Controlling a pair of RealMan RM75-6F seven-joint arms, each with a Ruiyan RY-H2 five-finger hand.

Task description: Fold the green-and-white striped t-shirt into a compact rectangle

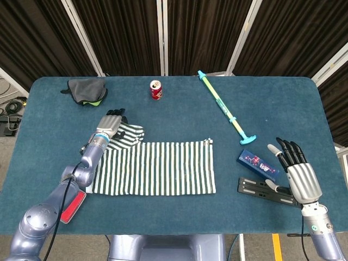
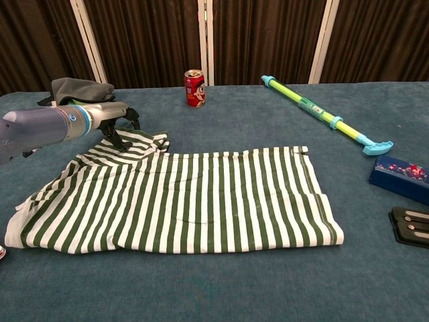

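Observation:
The green-and-white striped t-shirt [image 1: 157, 168] lies flat on the blue table, folded to a wide band, with one sleeve sticking out at its far left corner. My left hand [image 1: 110, 124] rests on that sleeve, its dark fingers curled down over the sleeve's far edge [image 2: 114, 124]. Whether fabric is pinched under them does not show. The shirt [image 2: 188, 201] fills the middle of the chest view. My right hand [image 1: 298, 175] hovers at the table's near right with its fingers spread and nothing in it, well away from the shirt.
A red can [image 1: 156, 89] stands behind the shirt and a grey cloth [image 1: 87, 90] lies at the far left. A green-and-blue stick [image 1: 225, 109], a blue box [image 1: 258, 164] and a black flat piece [image 1: 266, 190] lie to the right.

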